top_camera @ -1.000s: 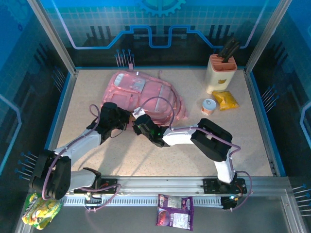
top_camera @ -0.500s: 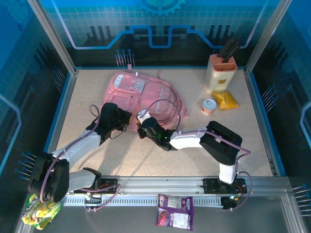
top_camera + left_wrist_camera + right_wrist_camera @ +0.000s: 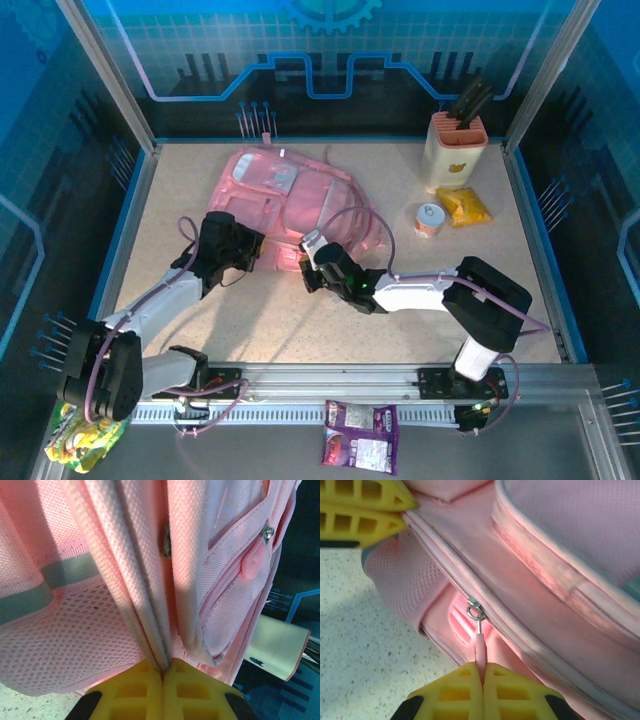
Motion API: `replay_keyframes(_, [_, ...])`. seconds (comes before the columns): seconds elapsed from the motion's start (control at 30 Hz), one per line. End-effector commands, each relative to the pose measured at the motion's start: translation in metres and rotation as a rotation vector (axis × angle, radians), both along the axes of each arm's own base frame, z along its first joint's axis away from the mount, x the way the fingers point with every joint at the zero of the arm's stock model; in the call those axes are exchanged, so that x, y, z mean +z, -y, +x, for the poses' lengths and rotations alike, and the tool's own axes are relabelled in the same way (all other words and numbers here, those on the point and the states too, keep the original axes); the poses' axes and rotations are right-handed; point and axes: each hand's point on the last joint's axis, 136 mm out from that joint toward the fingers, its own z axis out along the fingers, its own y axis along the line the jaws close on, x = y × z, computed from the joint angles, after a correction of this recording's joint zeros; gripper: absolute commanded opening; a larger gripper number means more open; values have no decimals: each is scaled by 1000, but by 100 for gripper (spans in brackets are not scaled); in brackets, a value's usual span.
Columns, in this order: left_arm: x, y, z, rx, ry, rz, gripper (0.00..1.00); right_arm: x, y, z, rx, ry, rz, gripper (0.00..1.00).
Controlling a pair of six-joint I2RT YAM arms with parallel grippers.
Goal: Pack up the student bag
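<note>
Speckled counter (image 3: 250, 320) carries student bag (image 3: 300, 190) at centre-back; left hand (image 3: 162, 670) pinched on its seam fold; right hand (image 3: 481, 675) clamped on zip pull (image 3: 479, 642); bag soft, floppy, likely light; tabs and seams look best holds.

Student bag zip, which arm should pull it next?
Probably right: the right gripper is shut on the zip pull, while the left gripper pinches a fold of the student bag, bracing it.

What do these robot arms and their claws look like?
The left arm and right arm have black joints, white links and looping purple cables. The left gripper and right gripper each end in two yellow fingers with grid-like cut-outs.
</note>
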Motion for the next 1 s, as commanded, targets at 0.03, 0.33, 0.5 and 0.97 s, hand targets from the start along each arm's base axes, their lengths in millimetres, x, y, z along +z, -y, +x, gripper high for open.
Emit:
replay_keyframes(0.03, [7,-21,4,35,28,33,0,-7,23,-5,10,-37,-41,0])
replay_keyframes(0.33, [14,-52,15,26,52,69,0,-14,78,1,-23,-53,-119,0])
replay_keyframes(0.5, [17,-66,33,-35,70,146,0,6,52,-5,83,-46,-113,0])
replay_keyframes(0.97, [26,-47,19,-224,112,109,51,47,-29,-14,159,-167,88,0])
